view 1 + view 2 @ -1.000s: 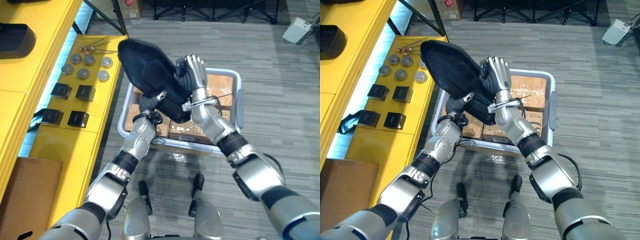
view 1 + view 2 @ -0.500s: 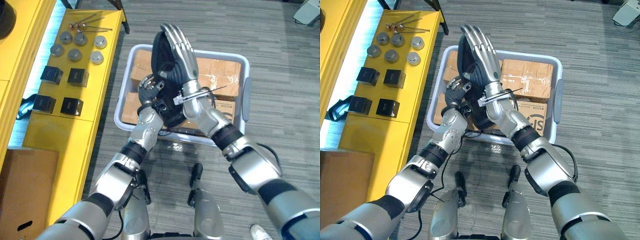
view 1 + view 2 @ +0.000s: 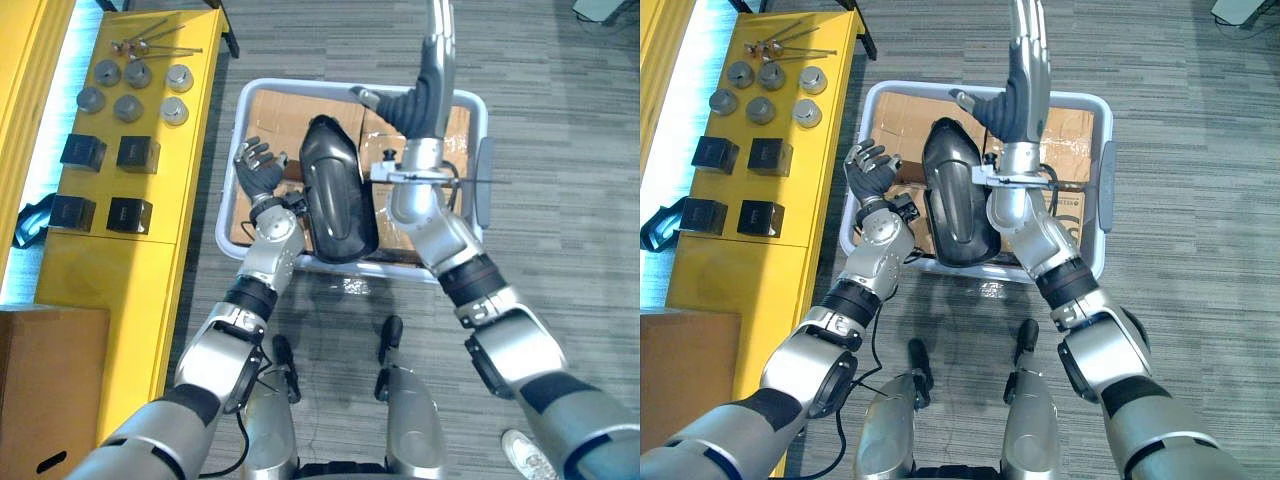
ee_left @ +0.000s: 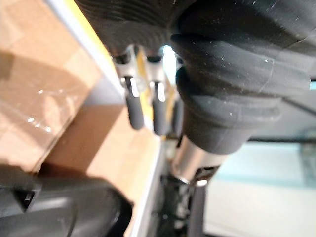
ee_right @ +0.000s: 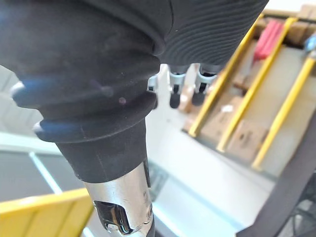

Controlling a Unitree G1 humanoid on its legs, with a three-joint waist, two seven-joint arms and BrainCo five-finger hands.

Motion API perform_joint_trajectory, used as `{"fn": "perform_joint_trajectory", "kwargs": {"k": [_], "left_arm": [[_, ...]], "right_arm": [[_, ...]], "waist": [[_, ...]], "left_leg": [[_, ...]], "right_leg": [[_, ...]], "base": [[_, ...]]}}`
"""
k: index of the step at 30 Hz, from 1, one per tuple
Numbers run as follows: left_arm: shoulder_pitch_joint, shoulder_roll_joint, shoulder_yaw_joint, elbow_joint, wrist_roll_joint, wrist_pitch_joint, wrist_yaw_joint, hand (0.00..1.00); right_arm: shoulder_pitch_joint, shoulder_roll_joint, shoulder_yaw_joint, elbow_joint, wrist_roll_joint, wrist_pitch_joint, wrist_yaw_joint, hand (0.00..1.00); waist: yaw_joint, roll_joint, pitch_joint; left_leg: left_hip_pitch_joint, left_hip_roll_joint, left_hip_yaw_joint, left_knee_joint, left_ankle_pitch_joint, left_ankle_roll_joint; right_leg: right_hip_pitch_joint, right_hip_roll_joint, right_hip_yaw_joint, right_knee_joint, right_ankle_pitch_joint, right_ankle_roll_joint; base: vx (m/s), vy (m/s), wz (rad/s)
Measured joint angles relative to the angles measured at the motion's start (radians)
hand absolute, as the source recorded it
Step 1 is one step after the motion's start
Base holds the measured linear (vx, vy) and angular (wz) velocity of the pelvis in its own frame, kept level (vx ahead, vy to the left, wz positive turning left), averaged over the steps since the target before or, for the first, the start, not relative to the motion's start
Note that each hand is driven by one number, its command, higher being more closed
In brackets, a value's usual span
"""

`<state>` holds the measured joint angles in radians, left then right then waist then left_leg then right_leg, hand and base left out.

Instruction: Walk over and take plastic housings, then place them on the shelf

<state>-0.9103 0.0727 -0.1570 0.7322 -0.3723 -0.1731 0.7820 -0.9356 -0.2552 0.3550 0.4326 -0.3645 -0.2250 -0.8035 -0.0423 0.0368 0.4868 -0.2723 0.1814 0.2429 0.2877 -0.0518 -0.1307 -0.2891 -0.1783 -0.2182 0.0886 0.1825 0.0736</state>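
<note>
- My left hand (image 3: 258, 172) hangs just beside the housing (image 3: 338, 205) with its fingers spread and nothing in them. My right hand (image 3: 428, 90) is lifted clear above the bin (image 3: 330, 83), fingers straight, also empty.
- The housing lies lengthwise in the bin on the boxes (image 3: 280, 115), and its near end reaches the bin's near rim. It is not on the shelf (image 3: 160, 260).
- Risk: the housing is smooth and rounded. If I press it between flat palms again, uneven pressure could squirt it out, or it could slide on the boxes.
- Risk: the discs (image 3: 128, 106) and black blocks (image 3: 136, 153) crowd the shelf, so a careless set-down could knock them.
- Half a second ago both hands clasped the housing upright over the bin. Now it lies flat and my hands have parted. The camera has also shifted.
</note>
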Motion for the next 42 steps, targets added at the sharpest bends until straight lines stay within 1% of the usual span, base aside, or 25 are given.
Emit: {"fn": "perform_joint_trajectory", "kwargs": {"k": [3, 4, 6, 8, 9, 10, 13, 15, 17, 20, 22, 25, 27, 30, 32, 33, 35, 36, 38, 41, 42], "left_arm": [[0.033, -0.001, 0.001, -0.021, 0.000, -0.008, -0.006, 1.00], [0.047, -0.001, 0.002, -0.036, 0.001, -0.021, -0.023, 0.00], [0.071, 0.000, -0.001, -0.076, 0.003, -0.029, -0.054, 0.00], [0.099, 0.006, -0.008, -0.102, 0.052, -0.015, -0.095, 0.00], [0.110, 0.012, -0.018, -0.110, 0.082, 0.002, -0.101, 0.00], [0.128, 0.023, -0.023, -0.125, 0.119, 0.021, -0.101, 1.00], [0.138, 0.062, -0.021, -0.135, 0.196, 0.067, -0.099, 1.00], [0.158, 0.088, -0.021, -0.159, 0.230, 0.080, -0.098, 1.00], [0.200, 0.123, -0.019, -0.190, 0.291, 0.080, -0.098, 1.00], [0.235, 0.130, -0.016, -0.204, 0.374, 0.077, -0.087, 1.00], [0.250, 0.139, -0.015, -0.210, 0.390, 0.067, -0.082, 1.00], [0.263, 0.159, -0.011, -0.237, 0.394, 0.063, -0.074, 1.00], [0.275, 0.158, -0.011, -0.254, 0.394, 0.049, -0.068, 1.00], [0.292, 0.157, -0.011, -0.255, 0.394, 0.047, -0.072, 1.00], [0.304, 0.157, -0.011, -0.255, 0.392, 0.046, -0.093, 1.00], [0.320, 0.157, -0.011, -0.254, 0.388, 0.046, -0.121, 1.00], [0.332, 0.157, -0.011, -0.252, 0.387, 0.046, -0.137, 1.00], [0.339, 0.157, -0.011, -0.248, 0.379, 0.046, -0.159, 1.00], [0.346, 0.157, -0.012, -0.244, 0.375, 0.046, -0.178, 1.00], [0.357, 0.156, -0.014, -0.238, 0.363, 0.046, -0.202, 1.00], [0.358, 0.156, -0.015, -0.238, 0.345, 0.046, -0.205, 1.00]], "right_arm": [[0.068, 0.002, -0.017, -0.040, 0.047, 0.008, 0.006, 0.00], [0.107, 0.004, -0.038, -0.067, 0.084, 0.013, 0.025, 0.00], [0.150, 0.003, -0.070, -0.075, 0.132, 0.026, 0.055, 0.00], [0.195, 0.000, -0.099, -0.074, 0.211, 0.062, 0.128, 0.00], [0.220, -0.003, -0.110, -0.074, 0.231, 0.074, 0.154, 0.00], [0.248, -0.009, -0.113, -0.073, 0.240, 0.081, 0.177, 0.00], [0.299, -0.030, -0.126, -0.071, 0.283, 0.094, 0.223, 0.00], [0.313, -0.028, -0.138, -0.071, 0.282, 0.094, 0.239, 0.00], [0.331, -0.030, -0.139, -0.071, 0.285, 0.094, 0.244, 0.00], [0.360, -0.029, -0.137, -0.068, 0.319, 0.094, 0.245, 0.00], [0.380, -0.027, -0.138, -0.068, 0.324, 0.094, 0.238, 0.00], [0.400, -0.024, -0.138, -0.067, 0.350, 0.094, 0.237, 0.00], [0.415, -0.023, -0.138, -0.067, 0.351, 0.094, 0.237, 0.00], [0.431, -0.021, -0.138, -0.067, 0.351, 0.096, 0.239, 0.00], [0.434, -0.021, -0.138, -0.061, 0.351, 0.105, 0.243, 0.00], [0.434, -0.020, -0.138, -0.047, 0.351, 0.116, 0.253, 0.00], [0.434, -0.020, -0.137, -0.036, 0.351, 0.120, 0.259, 0.00], [0.435, -0.020, -0.137, -0.019, 0.351, 0.128, 0.261, 0.00], [0.434, -0.021, -0.137, -0.011, 0.353, 0.144, 0.269, 0.00], [0.432, -0.022, -0.137, 0.033, 0.354, 0.146, 0.290, 0.00], [0.428, -0.023, -0.137, 0.043, 0.359, 0.146, 0.295, 0.00]], "waist": [[-0.002, -0.003, 0.002], [-0.005, -0.005, 0.003], [-0.018, -0.006, 0.003], [-0.025, -0.006, 0.003], [-0.025, -0.006, 0.003], [-0.028, -0.006, 0.003], [-0.030, -0.006, 0.003], [-0.030, -0.006, 0.003], [-0.029, -0.006, 0.003], [-0.024, -0.006, 0.003], [-0.022, -0.008, 0.002], [-0.022, -0.008, 0.002], [-0.021, -0.008, 0.002], [-0.022, -0.008, 0.002], [-0.021, -0.008, 0.002], [-0.020, -0.008, 0.002], [-0.019, -0.008, 0.001], [-0.016, -0.008, 0.001], [-0.014, -0.008, 0.001], [-0.010, -0.011, -0.003], [-0.008, -0.011, -0.003]], "left_leg": [[0.024, 0.001, 0.022, 0.000, -0.011, 0.000], [0.028, 0.001, 0.025, 0.001, -0.014, 0.001], [0.028, 0.000, 0.025, 0.001, -0.016, 0.002], [0.034, -0.002, 0.033, -0.002, -0.017, 0.002], [0.041, -0.002, 0.039, -0.004, -0.018, 0.002], [0.048, -0.004, 0.043, -0.006, -0.018, 0.002], [0.053, -0.005, 0.043, -0.008, -0.018, 0.002], [0.057, -0.007, 0.043, -0.013, -0.018, 0.002], [0.062, -0.014, 0.041, -0.018, -0.018, 0.002], [0.063, -0.019, 0.034, -0.017, -0.018, 0.003], [0.063, -0.019, 0.030, -0.017, -0.019, 0.003], [0.063, -0.020, 0.029, -0.018, -0.018, 0.003], [0.063, -0.020, 0.029, -0.018, -0.018, 0.003], [0.063, -0.020, 0.028, -0.019, -0.018, 0.004], [0.064, -0.020, 0.027, -0.018, -0.018, 0.004], [0.064, -0.021, 0.026, -0.017, -0.018, 0.004], [0.064, -0.021, 0.026, -0.017, -0.018, 0.004], [0.065, -0.021, 0.025, -0.018, -0.018, 0.004], [0.065, -0.022, 0.023, -0.018, -0.017, 0.005], [0.063, -0.024, 0.018, -0.019, -0.016, 0.006], [0.063, -0.024, 0.017, -0.019, -0.015, 0.007]], "right_leg": [[-0.002, 0.000, 0.027, 0.018, -0.010, 0.004], [-0.003, -0.001, 0.030, 0.026, -0.016, 0.007], [-0.004, -0.003, 0.031, 0.028, -0.019, 0.009], [-0.004, -0.004, 0.037, 0.028, -0.019, 0.009], [-0.004, -0.003, 0.043, 0.030, -0.019, 0.010], [-0.004, -0.003, 0.051, 0.033, -0.020, 0.010], [-0.005, -0.003, 0.055, 0.037, -0.021, 0.011], [-0.004, -0.005, 0.057, 0.040, -0.022, 0.011], [-0.003, -0.009, 0.057, 0.042, -0.024, 0.013], [0.005, -0.014, 0.054, 0.040, -0.025, 0.014], [0.009, -0.015, 0.051, 0.039, -0.025, 0.015], [0.009, -0.015, 0.050, 0.038, -0.025, 0.015], [0.010, -0.015, 0.049, 0.038, -0.025, 0.015], [0.010, -0.015, 0.049, 0.039, -0.025, 0.015], [0.012, -0.015, 0.048, 0.039, -0.025, 0.015], [0.012, -0.015, 0.048, 0.041, -0.026, 0.016], [0.012, -0.016, 0.048, 0.041, -0.026, 0.016], [0.013, -0.016, 0.048, 0.042, -0.026, 0.016], [0.013, -0.016, 0.047, 0.042, -0.026, 0.017], [0.015, -0.019, 0.041, 0.043, -0.026, 0.016], [0.015, -0.020, 0.040, 0.044, -0.026, 0.016]], "base": [[0.00, 0.029, -0.20], [0.00, 0.018, -0.06], [0.00, 0.000, 0.00], [0.02, 0.030, -0.08], [0.02, 0.024, -0.16], [0.03, 0.031, -0.15], [0.02, 0.022, -0.05], [0.00, 0.000, 0.00], [0.00, 0.000, 0.00], [-0.01, 0.037, 0.07], [0.00, 0.027, 0.06], [0.00, 0.000, 0.00], [0.00, 0.000, 0.00], [0.00, 0.000, 0.00], [0.00, 0.000, 0.00], [0.00, 0.000, 0.00], [0.00, 0.000, 0.00], [0.00, 0.000, 0.00], [0.00, 0.000, 0.00], [-0.01, 0.025, 0.04], [-0.01, 0.023, 0.05]]}}
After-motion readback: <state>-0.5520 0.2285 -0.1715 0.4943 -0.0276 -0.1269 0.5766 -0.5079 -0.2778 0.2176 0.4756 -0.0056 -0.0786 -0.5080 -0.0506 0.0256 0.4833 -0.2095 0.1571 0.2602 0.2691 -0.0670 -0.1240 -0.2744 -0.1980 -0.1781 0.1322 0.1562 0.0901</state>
